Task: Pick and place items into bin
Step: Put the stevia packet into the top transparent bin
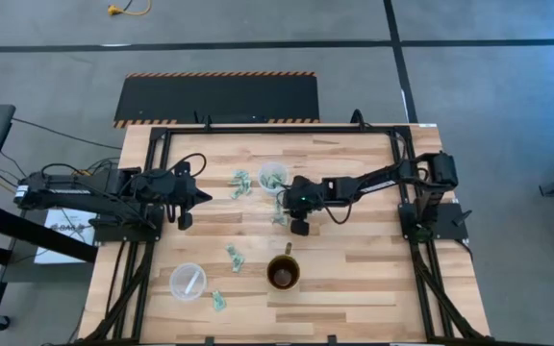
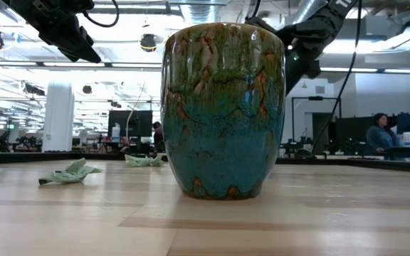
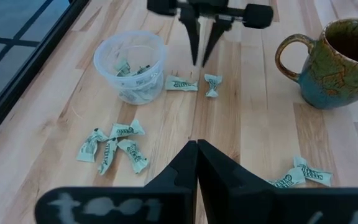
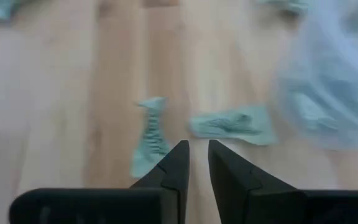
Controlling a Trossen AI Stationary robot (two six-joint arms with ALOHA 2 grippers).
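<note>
Small pale green-and-white wrappers lie flat on the wooden table: two (image 4: 151, 134) (image 4: 232, 124) just ahead of my right gripper (image 4: 197, 152), a cluster (image 3: 114, 146) near the far side, and others (image 1: 232, 255) (image 1: 218, 300) toward the near edge. A clear plastic cup (image 1: 273, 176) stands upright with several wrappers inside. My right gripper (image 1: 289, 204) hovers beside that cup, fingers a narrow gap apart, holding nothing. My left gripper (image 3: 197, 149) is shut and empty, waiting at the table's left (image 1: 195, 197).
A glazed blue-green mug (image 1: 284, 272) stands upright near the near edge and fills the middle of the low view (image 2: 223, 114). A second clear cup (image 1: 188, 281) stands near the near-left corner. A cluster of wrappers lies between the two grippers. People show in the room beyond (image 2: 383, 135).
</note>
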